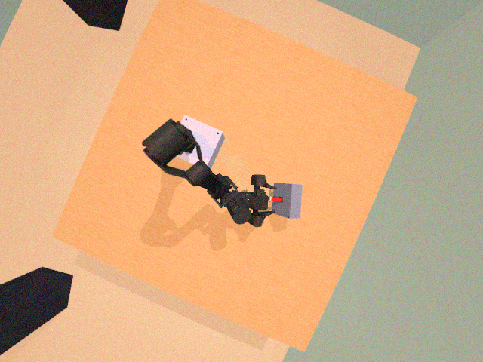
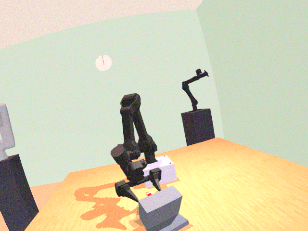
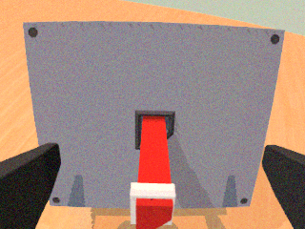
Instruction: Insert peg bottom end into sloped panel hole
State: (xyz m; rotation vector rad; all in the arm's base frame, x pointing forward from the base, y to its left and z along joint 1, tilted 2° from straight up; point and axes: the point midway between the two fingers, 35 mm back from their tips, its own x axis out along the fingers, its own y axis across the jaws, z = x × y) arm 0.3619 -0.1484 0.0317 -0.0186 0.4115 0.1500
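Note:
The red peg [image 1: 278,199] [image 2: 149,194] [image 3: 154,159] has a white band near its outer end. Its far end is inside the dark-rimmed hole [image 3: 137,131] in the grey sloped panel [image 1: 284,189] [image 2: 160,198] [image 3: 86,86]. Much of the peg stands out of the face. Dark gaps show beside it at the hole's left and right; how deep its end sits is hidden. My gripper [image 1: 274,200] [image 2: 149,196] [image 3: 164,155] is wide open, one finger on each side of the peg, with space between each finger and the peg.
The grey panel's block rests on a low base [image 2: 182,220] on the wooden table [image 1: 331,155] [image 2: 236,186]. A white box [image 1: 213,136] [image 2: 165,171] stands under the arm's base. Dark pedestals [image 2: 198,126] stand beyond the table.

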